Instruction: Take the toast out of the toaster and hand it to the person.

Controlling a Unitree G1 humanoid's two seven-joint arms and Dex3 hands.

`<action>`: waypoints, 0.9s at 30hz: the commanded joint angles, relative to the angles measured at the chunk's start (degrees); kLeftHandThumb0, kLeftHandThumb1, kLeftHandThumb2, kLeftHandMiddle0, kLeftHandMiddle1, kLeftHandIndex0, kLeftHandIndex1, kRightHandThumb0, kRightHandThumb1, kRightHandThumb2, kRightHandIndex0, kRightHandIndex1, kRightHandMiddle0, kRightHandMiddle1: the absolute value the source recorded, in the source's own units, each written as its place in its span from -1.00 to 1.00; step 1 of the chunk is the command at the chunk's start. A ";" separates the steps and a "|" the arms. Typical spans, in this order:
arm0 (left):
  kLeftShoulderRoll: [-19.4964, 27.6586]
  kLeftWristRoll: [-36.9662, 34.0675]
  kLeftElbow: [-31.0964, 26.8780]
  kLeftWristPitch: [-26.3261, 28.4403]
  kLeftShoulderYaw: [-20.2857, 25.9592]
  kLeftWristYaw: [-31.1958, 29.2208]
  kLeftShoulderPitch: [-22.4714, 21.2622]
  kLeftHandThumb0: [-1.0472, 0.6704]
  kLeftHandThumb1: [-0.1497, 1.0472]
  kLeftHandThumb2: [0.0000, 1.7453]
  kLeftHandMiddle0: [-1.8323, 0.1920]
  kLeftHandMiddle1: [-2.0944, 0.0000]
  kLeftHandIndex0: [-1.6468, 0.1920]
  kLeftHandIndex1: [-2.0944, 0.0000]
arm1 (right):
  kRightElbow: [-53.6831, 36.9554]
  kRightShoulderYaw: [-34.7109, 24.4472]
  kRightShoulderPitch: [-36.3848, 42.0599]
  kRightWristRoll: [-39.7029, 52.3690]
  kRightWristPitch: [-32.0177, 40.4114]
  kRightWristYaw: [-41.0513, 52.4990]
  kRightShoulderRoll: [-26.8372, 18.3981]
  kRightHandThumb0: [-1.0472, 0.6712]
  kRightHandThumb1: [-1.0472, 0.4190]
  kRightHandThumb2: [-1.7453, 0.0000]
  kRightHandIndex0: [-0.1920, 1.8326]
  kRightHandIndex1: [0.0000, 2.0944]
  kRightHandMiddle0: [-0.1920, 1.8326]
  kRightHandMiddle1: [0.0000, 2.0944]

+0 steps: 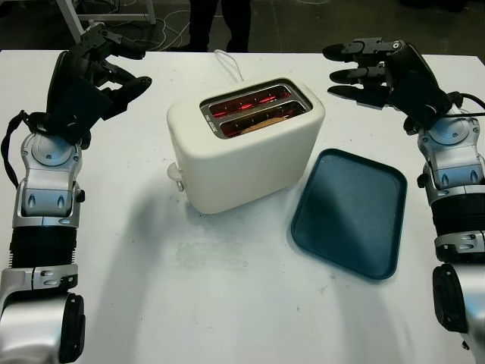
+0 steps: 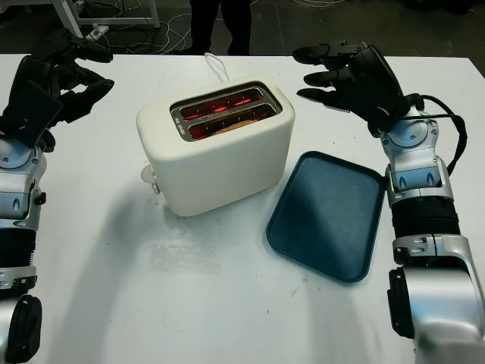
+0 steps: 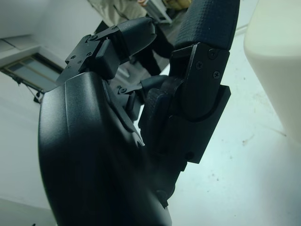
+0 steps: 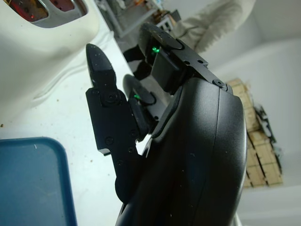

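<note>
Left hand (image 1: 95, 72) raised above the table's (image 1: 227, 303) far left corner, holding nothing, fingers (image 1: 125, 80) released and pointing toward the toaster (image 1: 246, 155). Well apart from the toaster's side. Right hand (image 2: 345, 72) raised near the far right edge, likewise released and gripping nothing, fingertips (image 2: 314, 76) aimed at the toaster's far right corner, near it but not touching.

Cream-coloured toaster standing at the middle of the table, nearer the far edge, turned at an angle. Two slots on top glowing red. Toast (image 1: 261, 121) sitting low in the slot nearer the robot, only its brown top edge showing. White cord (image 1: 227, 64) running from behind the toaster toward the far edge.

Dark blue tray (image 1: 352, 212) lying flat just beside the toaster, toward the right edge, tilted diagonally.

Beyond the far edge, a person's (image 1: 220, 23) dark trouser legs standing on the floor.
</note>
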 commanded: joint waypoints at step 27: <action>0.81 -0.21 0.08 -1.39 0.06 -0.32 -0.14 -1.00 0.79 -0.87 0.39 -0.23 0.38 -0.10 | 0.61 -0.08 -1.37 0.43 -1.97 0.42 -0.39 -0.19 -0.76 1.00 0.04 -0.98 -0.03 -0.99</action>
